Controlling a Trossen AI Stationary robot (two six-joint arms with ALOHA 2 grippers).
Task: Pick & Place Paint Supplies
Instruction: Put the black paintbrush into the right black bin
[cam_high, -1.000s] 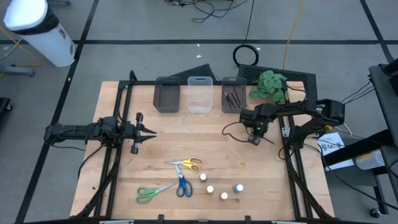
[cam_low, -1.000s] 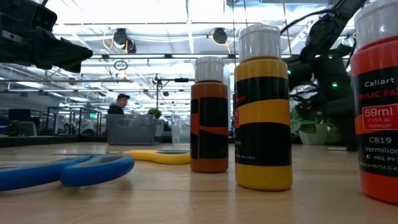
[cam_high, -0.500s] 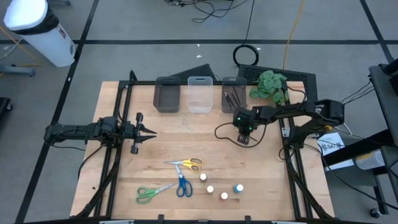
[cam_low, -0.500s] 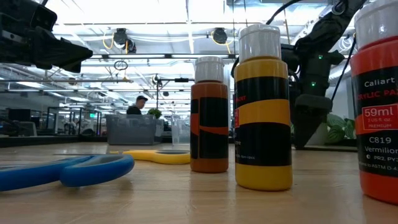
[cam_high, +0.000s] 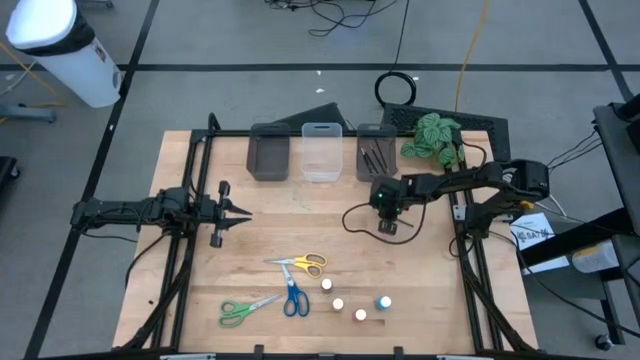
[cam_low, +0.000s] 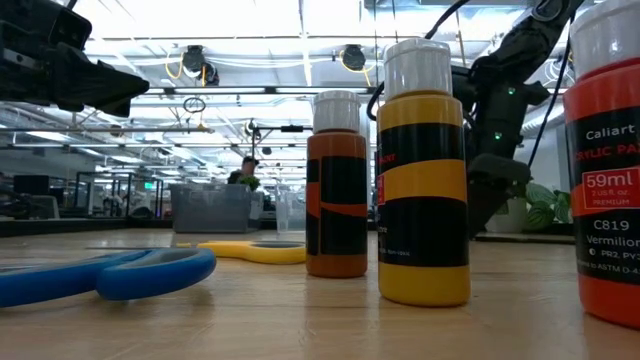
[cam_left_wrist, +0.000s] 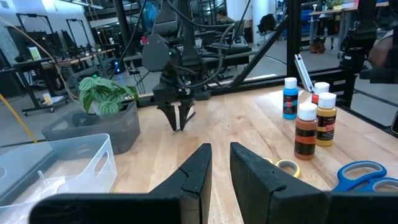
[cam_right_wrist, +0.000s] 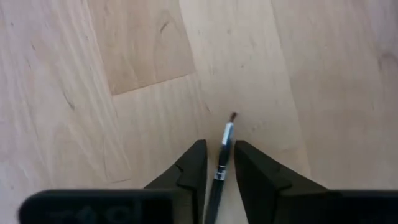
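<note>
A thin brush (cam_right_wrist: 221, 158) lies between the closing fingers of the right gripper (cam_high: 388, 222), its ferrule and tip poking out toward the bare wood of the desk (cam_high: 300, 215); the gripper hangs over the desk at about two o'clock from centre, just short of the grey bin (cam_high: 375, 158) at twelve o'clock, where a few dark brushes (cam_high: 373, 155) already lie. So brushes look mostly handled, with this one apparently the last to go in. Everything else waits down at six o'clock: the yellow scissors (cam_high: 303, 264), blue scissors (cam_high: 294, 298) and green scissors (cam_high: 243, 310), plus the small paint bottles (cam_high: 354, 302) clustered just beside them. The clear bin (cam_high: 322, 155) and the other grey bin (cam_high: 269, 157) look unfilled from above. The left gripper (cam_high: 236, 212) idles at nine o'clock, fingers narrowly apart and holding nothing.
</note>
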